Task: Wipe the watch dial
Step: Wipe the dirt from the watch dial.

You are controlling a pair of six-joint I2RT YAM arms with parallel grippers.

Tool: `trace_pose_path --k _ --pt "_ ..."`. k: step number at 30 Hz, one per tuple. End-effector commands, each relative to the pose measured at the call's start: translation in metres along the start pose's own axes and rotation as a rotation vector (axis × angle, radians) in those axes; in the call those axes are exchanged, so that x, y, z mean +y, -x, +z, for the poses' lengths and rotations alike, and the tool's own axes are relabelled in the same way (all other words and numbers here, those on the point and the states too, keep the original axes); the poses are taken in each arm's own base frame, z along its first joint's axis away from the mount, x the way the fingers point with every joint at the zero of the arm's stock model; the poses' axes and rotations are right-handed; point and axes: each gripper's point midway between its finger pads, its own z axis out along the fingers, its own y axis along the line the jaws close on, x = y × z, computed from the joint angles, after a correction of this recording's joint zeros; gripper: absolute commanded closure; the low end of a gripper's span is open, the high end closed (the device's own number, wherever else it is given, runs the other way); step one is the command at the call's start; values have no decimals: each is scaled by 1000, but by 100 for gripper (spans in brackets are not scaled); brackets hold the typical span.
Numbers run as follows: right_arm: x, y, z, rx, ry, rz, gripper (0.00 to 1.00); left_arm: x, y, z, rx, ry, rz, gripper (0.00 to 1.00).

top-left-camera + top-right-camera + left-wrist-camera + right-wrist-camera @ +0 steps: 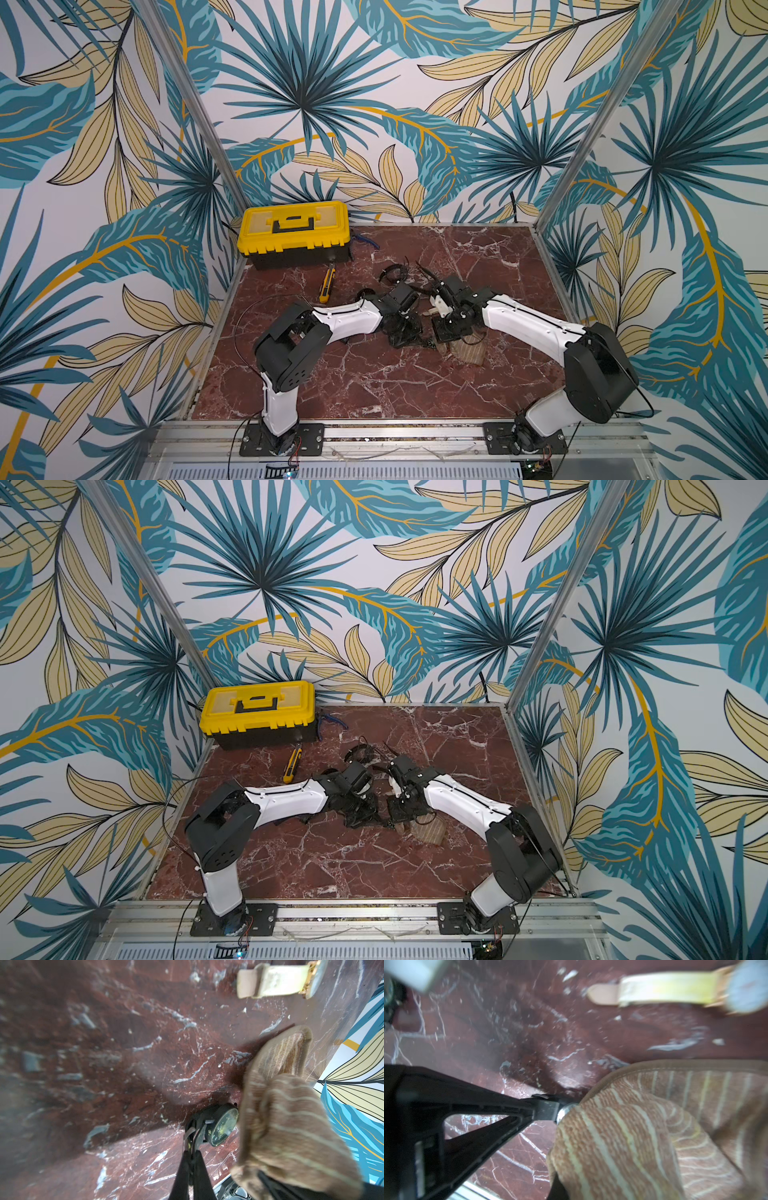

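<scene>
My left gripper [192, 1154] is shut on the strap of a dark watch [209, 1126] and holds it just above the marble table. Its greenish dial [223, 1126] carries yellow smudges and faces a brown striped cloth [291, 1126]. The cloth touches the dial's edge. My right gripper [451, 332] is shut on the cloth [643, 1136], which hides its jaws; only one dark finger [557, 1190] shows. In both top views the grippers meet at the table's middle, with the cloth [467, 351] hanging below the right one. The watch is hidden there.
A second watch with a cream strap [276, 980] lies on the marble table [374, 386] beyond the grippers. A yellow toolbox [293, 230] stands at the back left, with a yellow utility knife [327, 284] in front of it. Black straps [395, 272] lie behind the grippers.
</scene>
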Motion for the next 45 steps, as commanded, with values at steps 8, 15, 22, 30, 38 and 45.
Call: trace_pose_path --k 8,15,22,30,38,45 --pt "-21 -22 30 133 -31 99 100 3 0 3 2 2 -11 100" --pt "-51 -31 29 176 -160 134 100 4 -1 4 6 1 -11 100" --pt "-41 -9 -6 48 -140 106 100 4 -1 5 10 -1 -11 100" --pt "2 -4 -8 69 8 5 100 5 -1 6 11 1 -14 100" --pt "-3 -21 24 196 -16 -5 100 6 -1 7 11 3 -19 100" --pt "-28 -25 36 216 -129 55 100 6 -1 6 9 2 -18 100"
